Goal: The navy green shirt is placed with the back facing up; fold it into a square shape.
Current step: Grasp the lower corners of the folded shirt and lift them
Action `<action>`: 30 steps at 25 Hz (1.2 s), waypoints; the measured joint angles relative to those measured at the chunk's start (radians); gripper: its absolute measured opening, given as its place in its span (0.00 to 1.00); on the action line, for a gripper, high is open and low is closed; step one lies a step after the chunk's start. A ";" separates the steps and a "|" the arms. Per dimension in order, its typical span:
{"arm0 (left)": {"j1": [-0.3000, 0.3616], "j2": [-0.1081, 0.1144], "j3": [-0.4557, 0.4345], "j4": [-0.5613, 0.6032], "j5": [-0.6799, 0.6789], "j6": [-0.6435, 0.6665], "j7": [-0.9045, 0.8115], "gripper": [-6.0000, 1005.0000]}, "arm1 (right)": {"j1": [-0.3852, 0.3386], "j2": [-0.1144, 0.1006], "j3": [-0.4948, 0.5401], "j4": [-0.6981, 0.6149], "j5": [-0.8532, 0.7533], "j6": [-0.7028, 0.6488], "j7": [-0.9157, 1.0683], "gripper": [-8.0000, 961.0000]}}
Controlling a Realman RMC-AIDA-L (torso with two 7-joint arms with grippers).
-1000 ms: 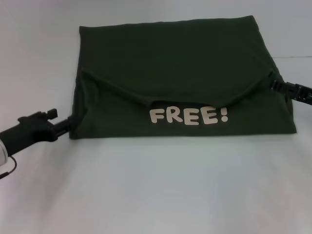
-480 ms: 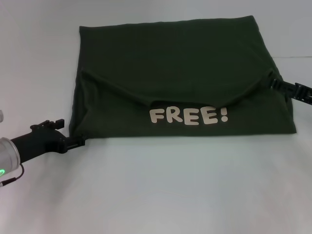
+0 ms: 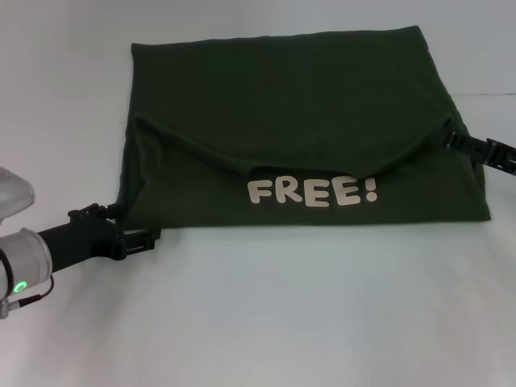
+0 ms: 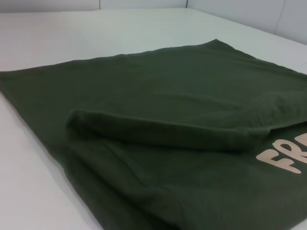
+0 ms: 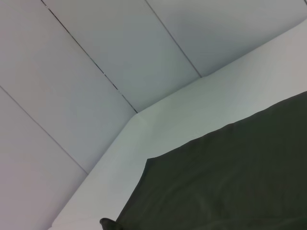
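White table (image 3: 266, 322) carries the shirt (image 3: 282, 105), partly folded, toward its far edge. Left gripper (image 3: 145, 239) touches its near-left corner; right gripper (image 3: 451, 139) hovers over its right edge. The left one's jaws are not closed; whether the right one's are, I cannot tell.

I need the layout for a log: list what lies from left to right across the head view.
Left pincer at the shirt's near left corner → navy green shirt with its cream "FREE!" lettering → right pincer at the shirt's right edge.
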 joint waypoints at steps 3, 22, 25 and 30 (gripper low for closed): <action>-0.003 0.000 0.006 -0.002 0.000 -0.009 0.000 0.89 | 0.000 0.001 0.001 0.000 0.000 0.002 0.000 0.65; -0.012 0.002 0.053 0.004 0.001 -0.001 -0.008 0.88 | -0.010 0.005 0.003 0.000 -0.001 0.018 -0.004 0.65; -0.013 0.003 0.056 0.005 0.005 0.000 -0.010 0.82 | -0.011 0.005 0.003 0.000 0.000 0.019 -0.005 0.65; -0.015 0.004 0.058 0.007 0.011 0.002 -0.017 0.64 | -0.015 0.005 0.003 0.000 0.000 0.019 -0.006 0.65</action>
